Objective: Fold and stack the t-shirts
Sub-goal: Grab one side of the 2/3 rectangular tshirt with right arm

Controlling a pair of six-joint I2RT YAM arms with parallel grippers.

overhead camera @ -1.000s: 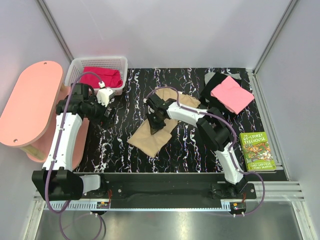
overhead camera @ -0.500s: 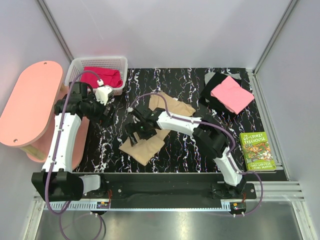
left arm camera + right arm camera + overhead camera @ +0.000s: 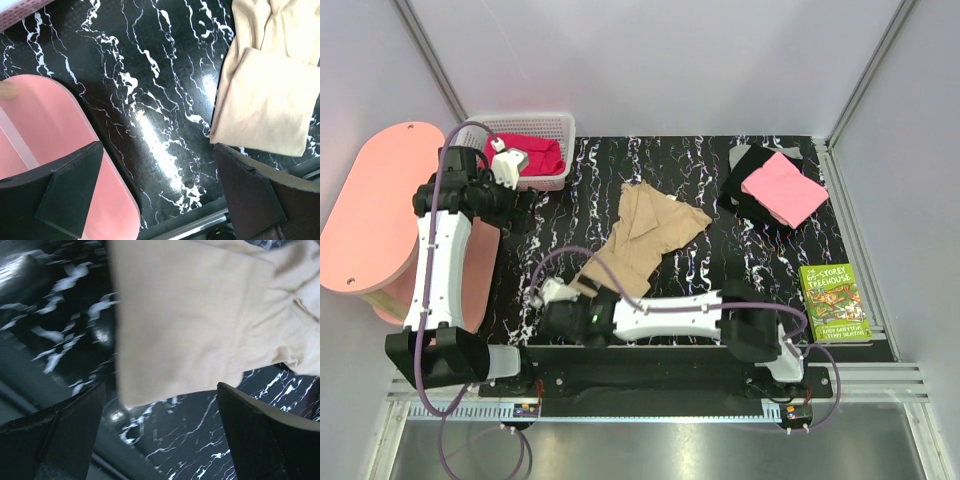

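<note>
1. Clad in smooth white shells along the links of the left arm (image 3: 445,255), with black housings at every joint.
2. Same white shells and black joints on the right arm (image 3: 665,315).
3. Mounted on bulky black bases (image 3: 430,368), one at each end of the black mounting rail (image 3: 650,382).
4. Strung with a purple cable (image 3: 438,210) running from the rail up each arm in loose loops, with more purple loops hanging just below the rail.
5. Capped with a small white block at each wrist end.
6. Fitted with matte black, flat-faced, wedge-shaped fingers (image 3: 70,192) with bevelled edges, alike in both wrist views.
</note>
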